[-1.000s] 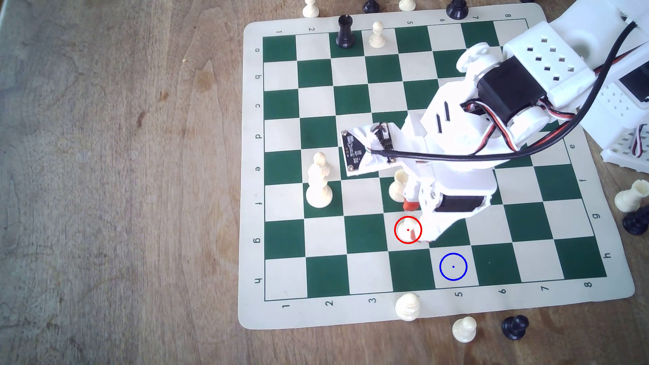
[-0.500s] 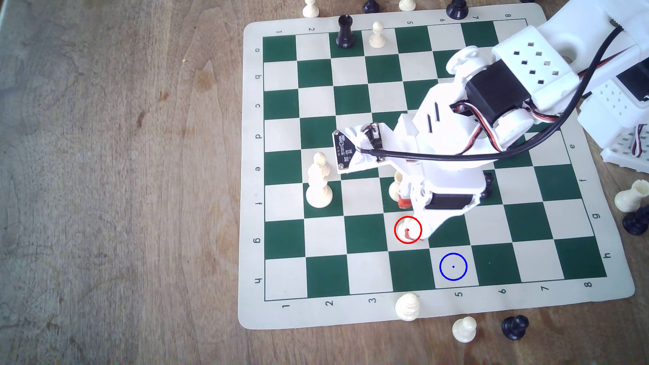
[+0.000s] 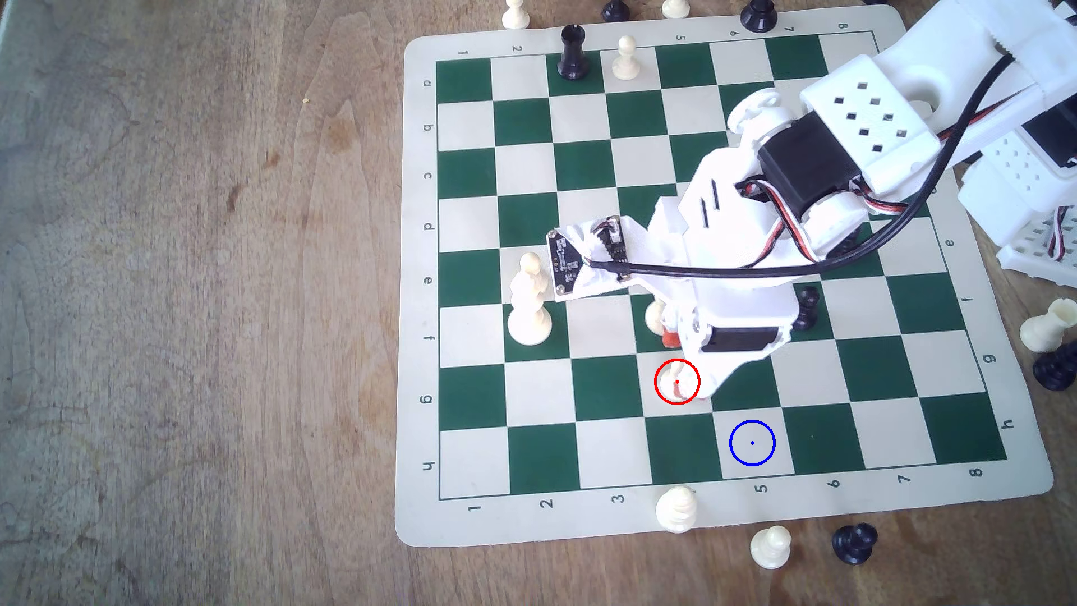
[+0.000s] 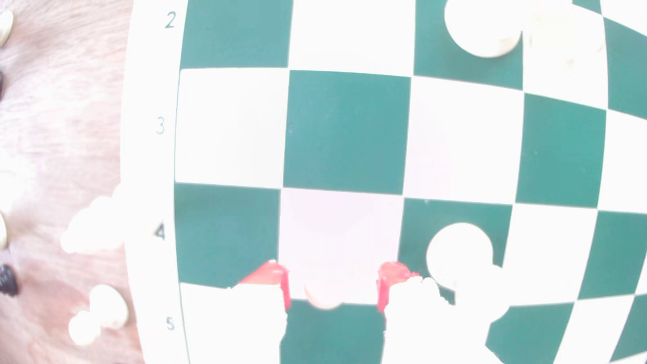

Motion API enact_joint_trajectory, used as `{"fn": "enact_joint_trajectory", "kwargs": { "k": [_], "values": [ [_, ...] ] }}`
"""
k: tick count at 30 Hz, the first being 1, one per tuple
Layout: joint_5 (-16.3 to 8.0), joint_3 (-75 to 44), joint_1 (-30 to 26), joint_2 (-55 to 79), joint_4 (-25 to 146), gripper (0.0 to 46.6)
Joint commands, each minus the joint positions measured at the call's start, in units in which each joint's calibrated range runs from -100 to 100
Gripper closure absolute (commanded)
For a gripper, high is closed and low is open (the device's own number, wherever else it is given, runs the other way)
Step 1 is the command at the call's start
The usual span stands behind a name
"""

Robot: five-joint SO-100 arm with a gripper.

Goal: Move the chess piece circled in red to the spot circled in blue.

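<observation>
While the brown wooden desk (image 3: 204, 303) carries everything, the green-and-cream chess mat (image 3: 722, 524) lies toward the exterior view's right, with loose cream and black pieces scattered round its edges. Over the mat reaches the white plastic arm (image 3: 862, 116), a black cable draped across it. Its hand (image 3: 690, 387) is lowered onto the cream square ringed in red, and the wrist view shows the red-tipped fingers (image 4: 269, 276) spread apart on either side of the small cream-white plastic pawn (image 4: 324, 297), a gap visible on each side, so the hand stands open around it. That pawn (image 3: 676, 373) stands upright inside the red ring. Diagonally next to it, toward the exterior view's lower right, the blue-ringed cream square (image 3: 752, 443) lies bare.
</observation>
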Motion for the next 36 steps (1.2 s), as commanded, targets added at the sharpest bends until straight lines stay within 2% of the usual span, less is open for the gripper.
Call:
{"fn": "enact_joint_trajectory", "kwargs": {
  "k": [1,23,27,30,32,36],
  "values": [
    [0.0,-0.5,-0.8,-1.1,-1.9,33.2],
    [0.0,-0.6,-0.6,0.0,-2.3,36.8],
    [0.0,-0.8,-0.5,0.0,-2.3,39.0],
    [0.0,-0.7,-0.5,-0.1,-2.3,44.4],
    [-0.2,-0.6,-0.6,-0.1,-2.4,46.4],
    [-0.2,-0.6,-0.6,-0.1,-2.6,46.4]
  ]
}}
